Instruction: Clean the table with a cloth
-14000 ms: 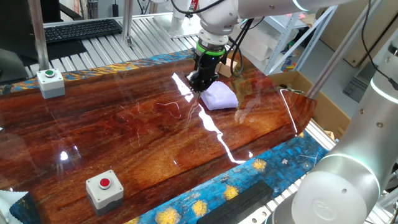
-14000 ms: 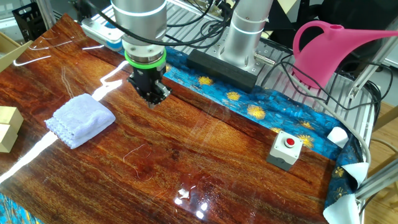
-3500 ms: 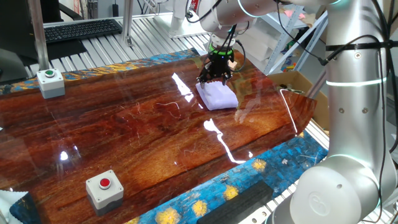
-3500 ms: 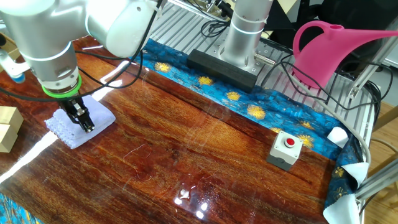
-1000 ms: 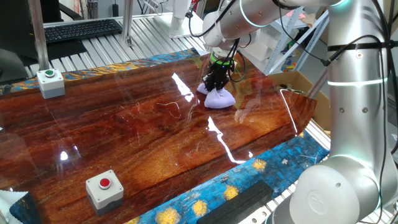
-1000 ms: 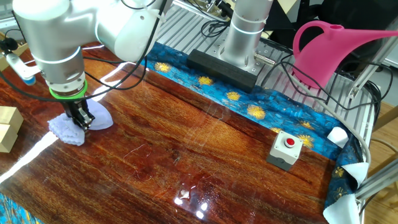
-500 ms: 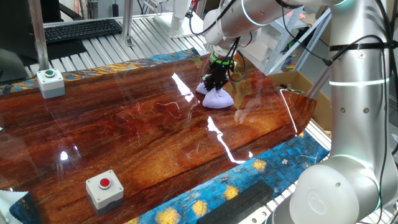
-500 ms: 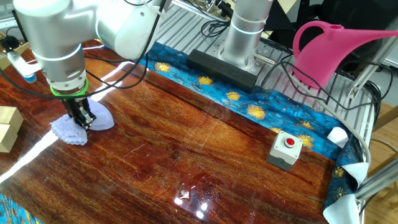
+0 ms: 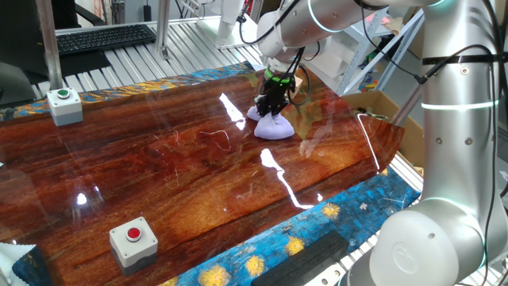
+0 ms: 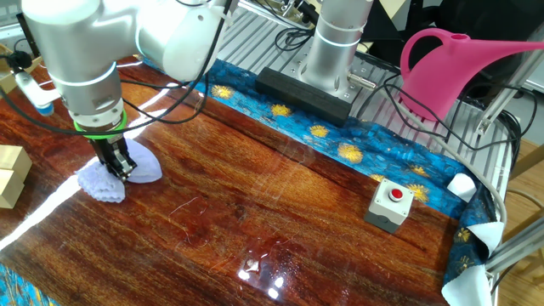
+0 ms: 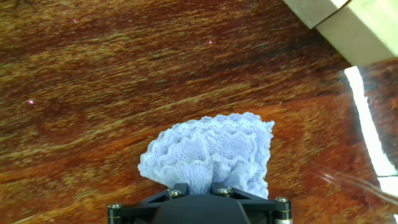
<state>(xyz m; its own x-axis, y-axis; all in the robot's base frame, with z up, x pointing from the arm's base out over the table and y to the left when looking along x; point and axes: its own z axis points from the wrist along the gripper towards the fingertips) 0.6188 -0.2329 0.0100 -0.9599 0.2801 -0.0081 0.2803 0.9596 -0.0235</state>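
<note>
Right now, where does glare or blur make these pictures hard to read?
One fixed view: a bright white streak of reflected light runs across the table beside the cloth. The other fixed view: small glare spots near the front edge, a streak at left; cloth clear. Hand view: wood grain soft, cloth sharp, a white glare bar at right.

A wide bare stretch of the table (image 10: 280, 212) is left open for passing. Near one end a red-button box (image 10: 390, 204) is placed, near the other two cardboard boxes (image 10: 10, 174). A green-button box (image 9: 63, 106) is found by the far edge
</note>
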